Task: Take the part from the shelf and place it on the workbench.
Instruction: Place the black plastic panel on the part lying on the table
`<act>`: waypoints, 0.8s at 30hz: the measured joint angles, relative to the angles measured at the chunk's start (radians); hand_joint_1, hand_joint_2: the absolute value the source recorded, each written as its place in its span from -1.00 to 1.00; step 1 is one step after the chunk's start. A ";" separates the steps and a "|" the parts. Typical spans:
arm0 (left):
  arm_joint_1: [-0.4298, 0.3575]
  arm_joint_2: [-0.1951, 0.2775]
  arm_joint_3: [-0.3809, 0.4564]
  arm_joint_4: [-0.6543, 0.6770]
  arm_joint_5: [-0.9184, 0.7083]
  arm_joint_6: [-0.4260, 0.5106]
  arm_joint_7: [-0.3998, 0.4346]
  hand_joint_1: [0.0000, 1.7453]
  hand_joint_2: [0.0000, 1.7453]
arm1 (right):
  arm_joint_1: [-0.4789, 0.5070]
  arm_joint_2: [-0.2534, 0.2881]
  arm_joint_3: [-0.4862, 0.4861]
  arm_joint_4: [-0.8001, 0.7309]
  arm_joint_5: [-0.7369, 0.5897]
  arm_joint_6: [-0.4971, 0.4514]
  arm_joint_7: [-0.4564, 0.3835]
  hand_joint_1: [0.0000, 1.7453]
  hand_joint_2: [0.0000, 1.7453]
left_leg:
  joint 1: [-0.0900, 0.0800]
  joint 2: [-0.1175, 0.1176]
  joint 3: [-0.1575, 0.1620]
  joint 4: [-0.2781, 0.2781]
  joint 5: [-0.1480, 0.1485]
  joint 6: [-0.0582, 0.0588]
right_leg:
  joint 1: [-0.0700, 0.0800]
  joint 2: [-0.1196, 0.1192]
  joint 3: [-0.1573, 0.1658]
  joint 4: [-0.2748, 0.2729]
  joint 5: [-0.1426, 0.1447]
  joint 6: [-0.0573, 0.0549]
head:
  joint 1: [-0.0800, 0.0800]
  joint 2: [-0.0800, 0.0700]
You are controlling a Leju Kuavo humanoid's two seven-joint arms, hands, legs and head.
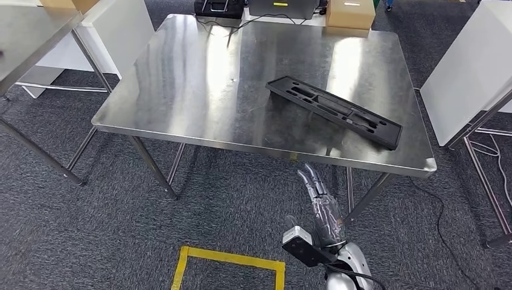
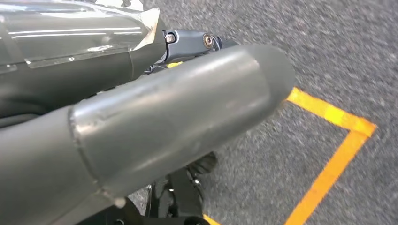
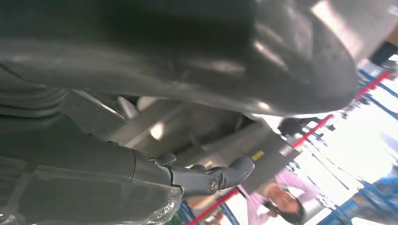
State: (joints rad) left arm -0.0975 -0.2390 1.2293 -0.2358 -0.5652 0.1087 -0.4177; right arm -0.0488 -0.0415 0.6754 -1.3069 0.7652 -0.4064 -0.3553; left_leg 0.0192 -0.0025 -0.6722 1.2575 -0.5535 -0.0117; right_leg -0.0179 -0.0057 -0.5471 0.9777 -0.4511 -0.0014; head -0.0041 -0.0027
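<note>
Part: a long, flat black tray-like piece with moulded recesses lies flat on the steel counter, in the head view at about four o'clock from the counter's middle. It runs on a slant, one end toward the middle, the other near the front right corner, close to the front edge but fully on the surface. Nothing touches it.

Judging by this, the task looks all but done: the part rests on the workbench and no hand holds it. Only drawing clear appears to remain.

The right hand hangs below the counter's front edge at about five o'clock from the part, its fingers extended and slightly apart, holding nothing. In the right wrist view the right hand shows a thick thumb and a darker finger with nothing between them. The left hand appears in the left wrist view over grey carpet; its fingers are apart and it holds nothing.

Around the part, the counter's left half and far side are bare steel. At twelve o'clock, beyond the far edge, sit a cardboard box and dark equipment with a cable. A white panel stands at three o'clock, another steel table at nine o'clock. Yellow floor tape marks a square at six o'clock. A person is blurred in the right wrist view.
</note>
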 joint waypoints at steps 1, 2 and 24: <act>0.000 0.002 0.000 0.000 0.000 0.000 0.002 -1.00 -1.00 | 0.001 0.005 -0.011 0.020 -0.017 -0.006 0.002 -1.00 -1.00 | 0.003 0.000 0.047 -0.058 0.025 0.000 | -0.001 0.000 -0.010 0.006 0.004 0.004 | 0.000 0.000; -0.001 0.002 0.000 -0.001 0.000 -0.001 0.004 -1.00 -1.00 | 0.001 0.010 -0.025 0.047 -0.040 -0.015 0.001 -1.00 -1.00 | 0.005 -0.001 0.099 -0.130 0.036 0.000 | 0.000 0.000 -0.018 0.013 0.007 0.008 | -0.001 0.000; 0.000 -0.007 0.001 0.008 -0.021 0.057 0.036 -1.00 -1.00 | -0.138 0.090 -0.459 1.027 -0.255 -0.173 0.284 -1.00 -1.00 | -0.010 0.002 0.017 -0.235 0.159 0.027 | 0.007 0.001 0.089 -0.021 -0.067 0.017 | 0.004 0.000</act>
State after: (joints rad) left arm -0.0970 -0.2461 1.2299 -0.2280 -0.5863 0.1657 -0.3817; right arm -0.1871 0.0487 0.2166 -0.2802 0.5103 -0.5792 -0.0714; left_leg 0.0093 -0.0010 -0.6555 1.0226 -0.3945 0.0155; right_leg -0.0109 -0.0049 -0.4579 0.9562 -0.5185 0.0152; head 0.0001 -0.0027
